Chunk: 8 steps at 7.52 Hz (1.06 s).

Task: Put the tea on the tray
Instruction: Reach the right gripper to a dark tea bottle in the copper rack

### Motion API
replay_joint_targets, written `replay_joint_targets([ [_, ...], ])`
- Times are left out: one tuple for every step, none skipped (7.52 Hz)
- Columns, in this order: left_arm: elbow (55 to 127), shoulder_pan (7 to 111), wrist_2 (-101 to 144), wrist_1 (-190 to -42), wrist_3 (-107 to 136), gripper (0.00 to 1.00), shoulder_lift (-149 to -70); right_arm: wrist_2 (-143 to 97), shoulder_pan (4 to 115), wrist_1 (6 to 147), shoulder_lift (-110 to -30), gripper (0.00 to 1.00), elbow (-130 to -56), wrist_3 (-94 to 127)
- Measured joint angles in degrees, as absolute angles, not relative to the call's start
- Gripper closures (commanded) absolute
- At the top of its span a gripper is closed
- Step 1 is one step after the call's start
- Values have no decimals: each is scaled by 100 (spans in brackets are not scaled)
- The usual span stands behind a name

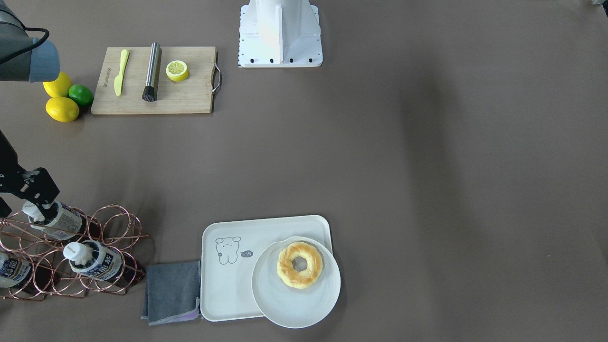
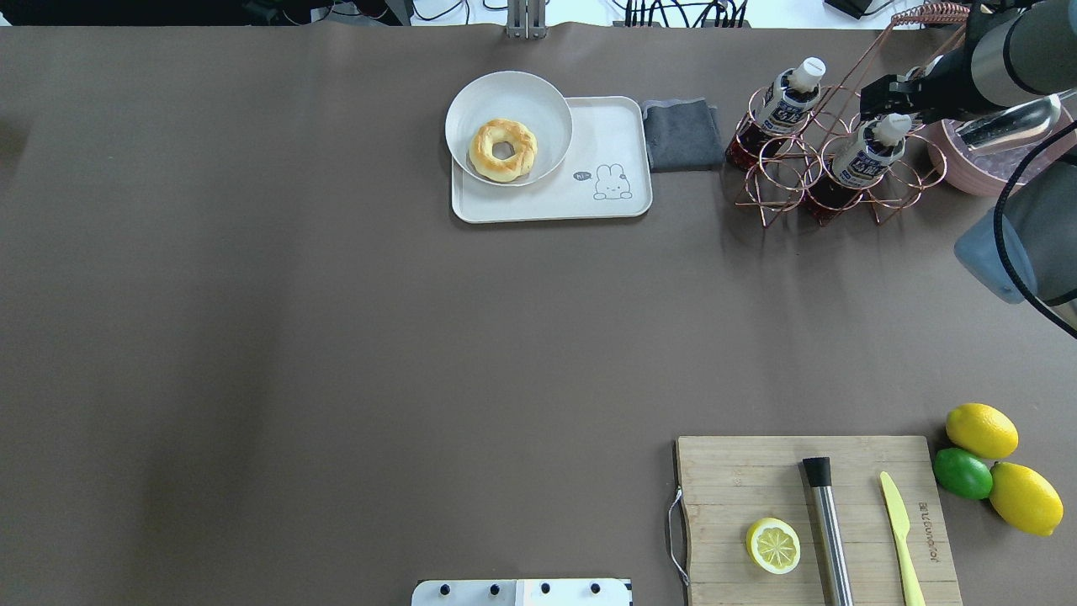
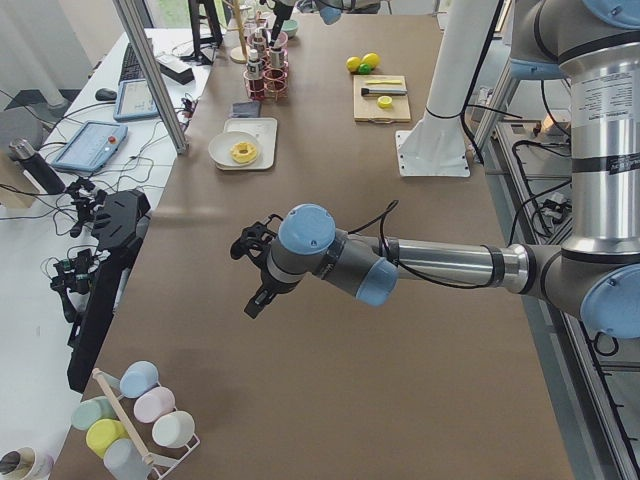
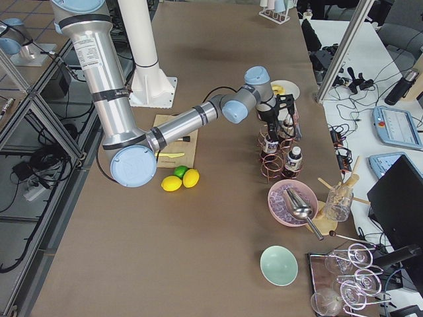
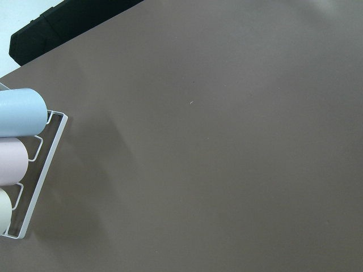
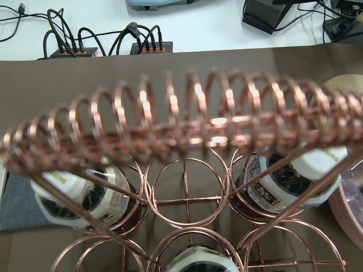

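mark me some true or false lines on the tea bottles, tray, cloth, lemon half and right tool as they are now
1. A small clear plastic bottle of dark brown tea lies on the off-white rounded-rectangle plastic tray. False: the tray bears only a round white plate with a golden bread ring; the bottles sit in the copper wire rack.
2. The right tool is at the rack, close to a bottle's white cap. True.
3. A grey folded cloth lies between tray and rack. True.
4. The halved lemon lies on the bare table. False: it lies on the wooden cutting board.
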State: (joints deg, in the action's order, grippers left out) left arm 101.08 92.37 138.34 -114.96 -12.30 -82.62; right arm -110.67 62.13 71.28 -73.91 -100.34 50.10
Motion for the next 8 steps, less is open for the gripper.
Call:
replay_joint_targets([
  [10107,9237,13834,-11496,-1230,1,-8261,-11066,6202,7128,-7411,25,-10046,5008],
  [10108,9237,13834,-11496,-1230,1,-8257,-11079,6193,7128,-7440,28,-10053,4999],
  [10107,9237,13834,-11496,-1230,1,-8255,-11092,6181,7132,-7462,41,-10072,5005],
  [10108,9237,13834,-11497,-1231,1,-8254,-11106,6170,7135,-7473,57,-10089,5014],
  [10107,9236,13834,-11501,-1230,1,-8253,-11125,6166,7142,-7476,76,-10119,5021],
  [10108,9227,13834,-11503,-1230,1,-8253,-11159,6163,7158,-7478,99,-10151,5025],
  [10107,9224,13834,-11504,-1230,1,-8253,-11187,6162,7171,-7479,100,-10170,5024],
  [10108,9221,13834,-11505,-1230,1,-8253,-11202,6164,7182,-7481,100,-10194,4997],
])
